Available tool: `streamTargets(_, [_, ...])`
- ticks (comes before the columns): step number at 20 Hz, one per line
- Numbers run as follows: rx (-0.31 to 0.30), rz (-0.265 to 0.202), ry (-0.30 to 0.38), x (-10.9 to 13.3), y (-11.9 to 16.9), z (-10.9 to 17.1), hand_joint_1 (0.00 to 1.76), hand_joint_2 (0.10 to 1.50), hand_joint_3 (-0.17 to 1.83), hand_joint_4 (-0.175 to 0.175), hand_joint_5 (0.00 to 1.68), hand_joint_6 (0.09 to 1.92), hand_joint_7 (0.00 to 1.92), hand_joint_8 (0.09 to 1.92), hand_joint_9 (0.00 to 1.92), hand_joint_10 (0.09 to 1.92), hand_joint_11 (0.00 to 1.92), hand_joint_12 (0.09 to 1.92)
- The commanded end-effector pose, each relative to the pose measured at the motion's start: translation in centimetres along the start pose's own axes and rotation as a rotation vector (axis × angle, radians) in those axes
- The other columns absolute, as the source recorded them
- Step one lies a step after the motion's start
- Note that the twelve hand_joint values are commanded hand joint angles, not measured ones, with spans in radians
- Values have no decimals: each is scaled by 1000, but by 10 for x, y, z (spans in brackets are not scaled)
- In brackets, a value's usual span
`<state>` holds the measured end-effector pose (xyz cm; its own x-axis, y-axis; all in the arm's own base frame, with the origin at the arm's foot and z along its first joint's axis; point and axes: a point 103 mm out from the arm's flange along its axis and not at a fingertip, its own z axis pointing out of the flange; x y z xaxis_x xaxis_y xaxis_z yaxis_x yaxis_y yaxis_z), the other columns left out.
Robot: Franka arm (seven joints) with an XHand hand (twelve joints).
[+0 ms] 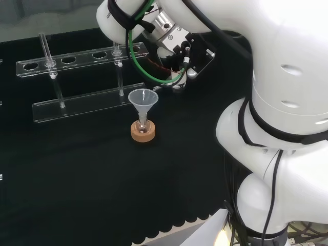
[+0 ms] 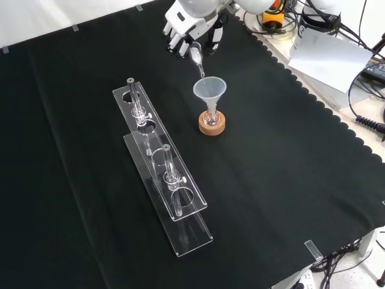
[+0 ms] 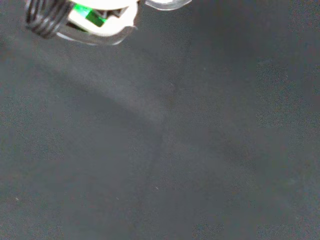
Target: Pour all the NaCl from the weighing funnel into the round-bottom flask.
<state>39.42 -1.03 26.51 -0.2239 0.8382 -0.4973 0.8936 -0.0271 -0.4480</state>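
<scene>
A small round-bottom flask (image 2: 210, 116) sits in a cork ring (image 2: 212, 126) near mid-cloth, with a clear plastic funnel (image 2: 209, 90) standing in its neck. The hand (image 2: 190, 27) hangs just beyond and above the funnel in the front view, fingers curled round a clear weighing funnel (image 2: 196, 58). That piece tilts down, its narrow tip just above the funnel's rim. Its contents are too small to make out. In the head view the funnel (image 1: 142, 99) and cork ring (image 1: 143, 132) stand left of and below the hand (image 1: 180, 51).
A clear acrylic test-tube rack (image 2: 157, 158) with two tubes lies left of the flask in the front view, and behind it in the head view (image 1: 82, 59). The cloth's scalloped edge (image 2: 337, 120) runs to the right. The wrist view looks at black cloth (image 3: 165, 150).
</scene>
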Motion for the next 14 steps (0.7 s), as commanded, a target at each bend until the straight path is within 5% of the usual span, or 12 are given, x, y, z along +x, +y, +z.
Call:
streamTargets(1, [-43,-39,28,10,1,-6,1104,670,696,175,1196,828,596,634,973,343,749,1111])
streamTargets(14, [-7,-55,-89,20,5,-12,1104,670,698,175,1195,830,592,634,970,344,749,1109])
